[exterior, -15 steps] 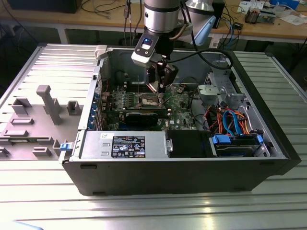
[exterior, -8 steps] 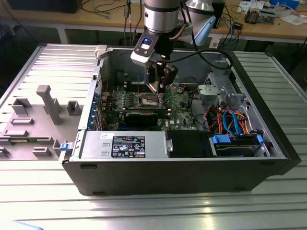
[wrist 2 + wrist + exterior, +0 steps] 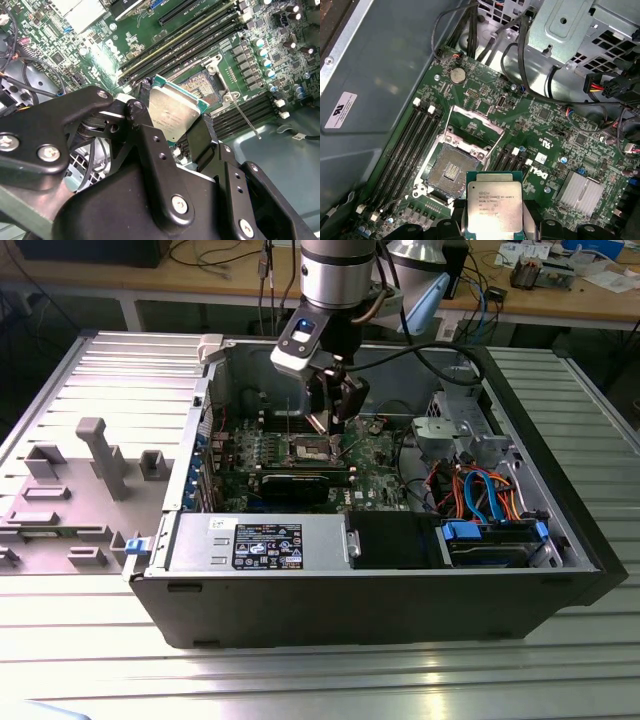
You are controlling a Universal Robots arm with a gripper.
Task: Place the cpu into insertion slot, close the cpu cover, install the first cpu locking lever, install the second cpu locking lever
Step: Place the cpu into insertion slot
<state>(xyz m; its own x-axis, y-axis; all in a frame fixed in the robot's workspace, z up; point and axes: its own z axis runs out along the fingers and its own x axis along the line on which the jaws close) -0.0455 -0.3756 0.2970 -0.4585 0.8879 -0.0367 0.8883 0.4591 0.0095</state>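
My gripper (image 3: 494, 222) is shut on the cpu (image 3: 494, 199), a flat square chip with a silvery top and green rim, clamped by two opposite edges between the black fingers (image 3: 141, 111). The chip hangs tilted a little above the green motherboard, just beside the insertion slot (image 3: 451, 170), whose dark pin field lies bare inside a silver rim. The cpu cover (image 3: 476, 118) stands swung open at the socket's far edge. A thin locking lever (image 3: 246, 120) sticks out unlatched beside the insertion slot (image 3: 206, 86). In the exterior view the gripper (image 3: 330, 420) hovers inside the open computer case over the board.
Long memory slots (image 3: 410, 145) flank the socket on both sides. A black graphics card (image 3: 300, 483), grey drive cage (image 3: 455, 425), power supply (image 3: 260, 543) and orange and blue cables (image 3: 480, 490) crowd the case. A finned heatsink (image 3: 580, 190) sits nearby on the board.
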